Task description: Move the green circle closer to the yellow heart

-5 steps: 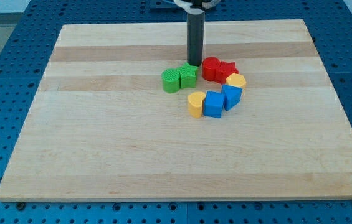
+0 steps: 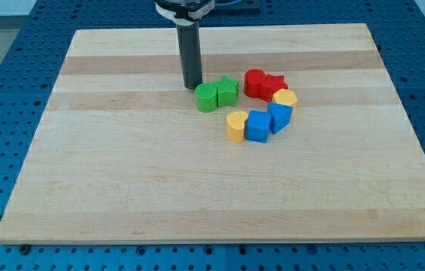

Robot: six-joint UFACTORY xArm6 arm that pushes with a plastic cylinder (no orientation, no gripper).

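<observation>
While my tip (image 2: pixel 192 86) rests on the table (image 2: pixel 122 173), it sits just up-left of the green circle (image 2: pixel 206 98), apart by a sliver. End effector is a bare rod: nothing to spread or pinch. Circle touches the green star (image 2: pixel 227 91) on its right. Yellow heart (image 2: pixel 236 126) lies down-right, near but apart. Judgement: push not begun; tip looks placed behind the circle, whole closing shove left.

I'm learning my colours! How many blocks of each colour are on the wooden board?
Green: 2, the green circle and green star.
Red: 2.
Yellow: 2, the yellow heart and another.
Blue: 2.
Total: 8.
</observation>
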